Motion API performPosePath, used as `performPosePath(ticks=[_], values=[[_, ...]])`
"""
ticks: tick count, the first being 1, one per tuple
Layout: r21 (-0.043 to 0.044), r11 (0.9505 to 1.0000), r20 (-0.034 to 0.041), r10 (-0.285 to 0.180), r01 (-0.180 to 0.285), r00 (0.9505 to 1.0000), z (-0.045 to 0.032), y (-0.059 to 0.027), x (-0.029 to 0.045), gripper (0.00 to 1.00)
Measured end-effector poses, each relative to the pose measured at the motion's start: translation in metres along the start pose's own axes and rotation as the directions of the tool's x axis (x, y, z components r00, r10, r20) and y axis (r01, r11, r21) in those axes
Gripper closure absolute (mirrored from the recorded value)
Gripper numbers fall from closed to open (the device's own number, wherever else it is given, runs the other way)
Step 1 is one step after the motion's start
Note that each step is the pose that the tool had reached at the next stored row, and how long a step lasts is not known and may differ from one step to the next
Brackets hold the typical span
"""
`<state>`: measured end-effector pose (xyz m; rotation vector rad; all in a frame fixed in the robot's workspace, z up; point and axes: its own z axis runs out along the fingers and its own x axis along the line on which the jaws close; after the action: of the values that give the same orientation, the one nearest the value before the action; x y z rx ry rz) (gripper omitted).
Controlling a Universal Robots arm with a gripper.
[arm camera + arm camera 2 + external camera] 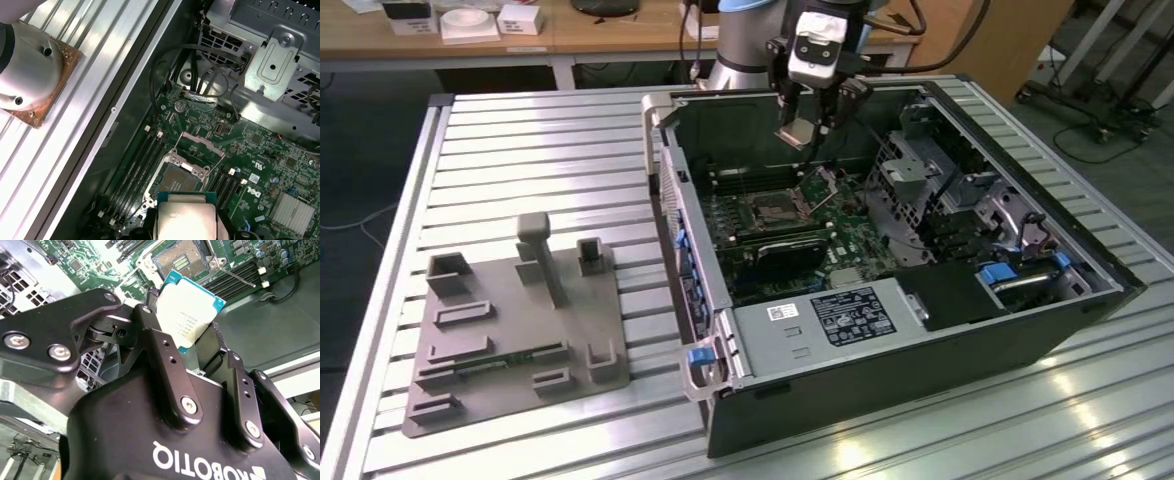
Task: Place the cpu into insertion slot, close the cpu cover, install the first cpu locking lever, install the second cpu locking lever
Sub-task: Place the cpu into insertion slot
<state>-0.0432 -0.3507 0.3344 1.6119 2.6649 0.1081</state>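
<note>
Two black fingers (165,355) of the gripper (182,317) clench the small, flat, silver-topped square cpu (195,300) by its edges, above the dark square, silver-rimmed insertion slot (177,182); the thin silvery cpu cover (202,138) stands raised beside that slot.

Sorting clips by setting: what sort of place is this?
Probably a robotics lab: a black gripper holds a grey square cpu over a black computer case on a ribbed aluminium table, wooden desk behind.

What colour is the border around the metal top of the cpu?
Teal green, on the cpu; clearest in the second wrist view.
</note>
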Motion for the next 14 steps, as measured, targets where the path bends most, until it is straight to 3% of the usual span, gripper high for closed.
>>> performPosePath(ticks=[14], values=[[0.0028, 0.9999, -0.0007, 0.01, -0.01, 0.9999, 0.0039, -0.0003, 0.0, 0.46]])
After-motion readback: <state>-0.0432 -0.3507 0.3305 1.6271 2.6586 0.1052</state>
